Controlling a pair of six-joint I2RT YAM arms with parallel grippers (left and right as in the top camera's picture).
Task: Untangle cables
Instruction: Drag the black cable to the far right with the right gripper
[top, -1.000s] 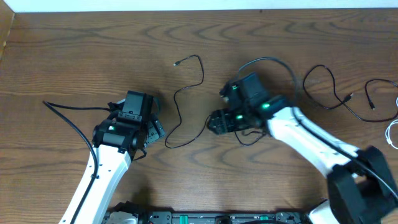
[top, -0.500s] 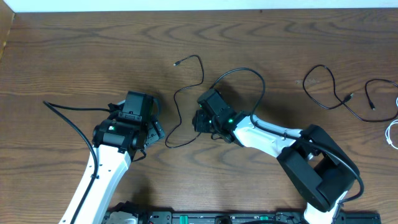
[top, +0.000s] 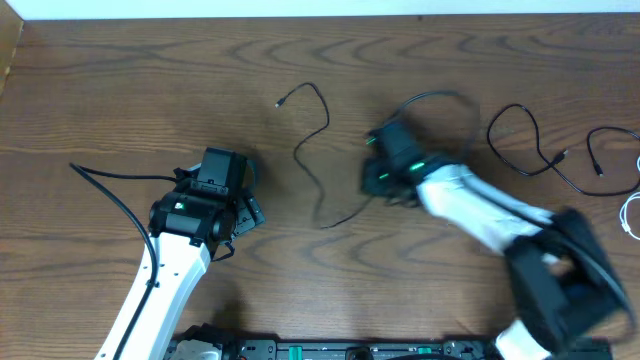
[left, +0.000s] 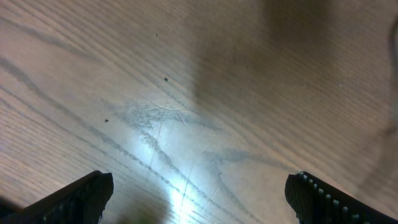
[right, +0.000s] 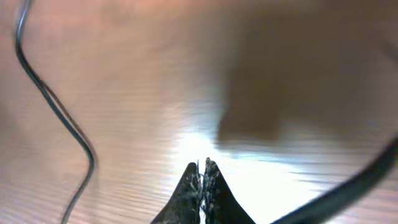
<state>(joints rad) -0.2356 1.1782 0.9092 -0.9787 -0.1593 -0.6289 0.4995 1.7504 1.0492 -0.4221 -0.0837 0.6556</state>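
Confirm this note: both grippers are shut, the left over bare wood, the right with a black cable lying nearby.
Not quite. The left gripper is open, its fingers spread wide over bare wood in the left wrist view. The right gripper is shut, a black cable nearby.

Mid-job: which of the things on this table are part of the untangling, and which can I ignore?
Part of the job:
thin black cord mid-table
thin black cords at right
white cord at the right edge

Ignore:
thick black cable on the left arm
thick black cable looping over the right arm
Both are the arms' own wiring, not loose cords.
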